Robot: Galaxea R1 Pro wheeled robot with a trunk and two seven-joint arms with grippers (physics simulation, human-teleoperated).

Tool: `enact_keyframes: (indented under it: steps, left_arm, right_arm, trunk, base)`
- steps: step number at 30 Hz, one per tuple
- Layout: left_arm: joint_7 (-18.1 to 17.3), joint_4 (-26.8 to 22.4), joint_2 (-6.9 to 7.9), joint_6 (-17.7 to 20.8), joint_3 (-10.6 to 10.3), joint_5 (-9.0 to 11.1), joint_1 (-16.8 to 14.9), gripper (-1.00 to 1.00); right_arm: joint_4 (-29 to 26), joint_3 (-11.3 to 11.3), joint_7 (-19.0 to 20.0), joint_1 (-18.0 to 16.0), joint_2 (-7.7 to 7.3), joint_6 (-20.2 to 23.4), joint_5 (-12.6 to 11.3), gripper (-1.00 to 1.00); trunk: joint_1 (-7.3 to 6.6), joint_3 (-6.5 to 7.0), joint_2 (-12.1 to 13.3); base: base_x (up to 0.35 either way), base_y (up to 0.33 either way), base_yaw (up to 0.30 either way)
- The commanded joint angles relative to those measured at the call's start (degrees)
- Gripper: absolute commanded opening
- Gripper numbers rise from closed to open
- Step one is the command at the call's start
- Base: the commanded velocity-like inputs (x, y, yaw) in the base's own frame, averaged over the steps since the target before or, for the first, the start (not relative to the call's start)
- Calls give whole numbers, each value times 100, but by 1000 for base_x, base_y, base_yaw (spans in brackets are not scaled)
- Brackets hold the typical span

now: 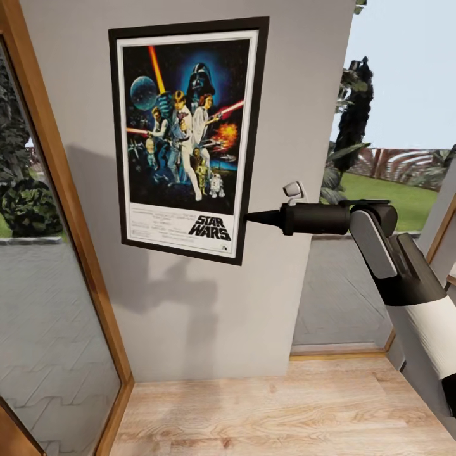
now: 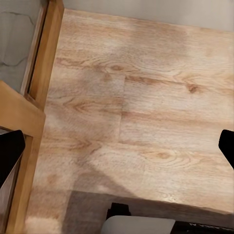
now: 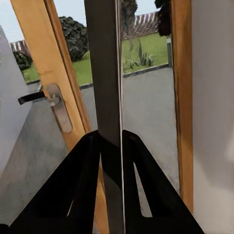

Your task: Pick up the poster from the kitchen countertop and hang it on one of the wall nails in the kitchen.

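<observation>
The poster (image 1: 187, 136) stands upright and slightly tilted, held clear of the light-grey wall (image 1: 297, 126), with its black frame, dark blue artwork and "STAR WARS" title showing. My right gripper (image 1: 249, 218) reaches in from the right and is shut on the poster's right edge near the bottom corner. In the right wrist view the poster (image 3: 105, 73) shows edge-on as a dark strip pinched between the two black fingers (image 3: 80, 165). My left gripper (image 2: 117, 151) hangs open over the wooden floor, nothing between its fingertips (image 2: 9, 153). The wall nail is hidden and the kitchen countertop is out of view.
A wood-framed glass door (image 1: 63, 209) stands left of the wall, and a window with a garden beyond (image 1: 386, 177) lies to the right. Pale wooden floor (image 1: 285, 411) runs below. A door handle (image 3: 51, 100) shows in the right wrist view. Part of my base (image 2: 141, 225) shows over the floor.
</observation>
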Motion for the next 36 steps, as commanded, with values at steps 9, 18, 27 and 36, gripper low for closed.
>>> enact_keyframes:
  steps: [9,18,27,36]
  left_arm:
    - [-35,-3,-1,-8,16,-1,2,100]
    - [-35,-3,-3,-6,14,-1,2,100]
    - [-35,-3,-3,-7,13,-1,2,100]
    - [-35,-3,-1,1,13,-1,2,100]
  right_arm:
    - [-27,6,47,-3,-4,14,5,-100]
    - [-67,6,48,-3,-97,6,13,-100]
    - [-93,6,48,-3,-159,-4,13,-100]
    - [-103,6,48,-3,-162,-4,10,-100]
  trunk:
    - [2,-1,-3]
    - [2,-1,-3]
    - [2,-1,-3]
    - [2,-1,-3]
  base:
    - [0,0,0]
    - [0,0,0]
    - [0,0,0]
    - [128,0,0]
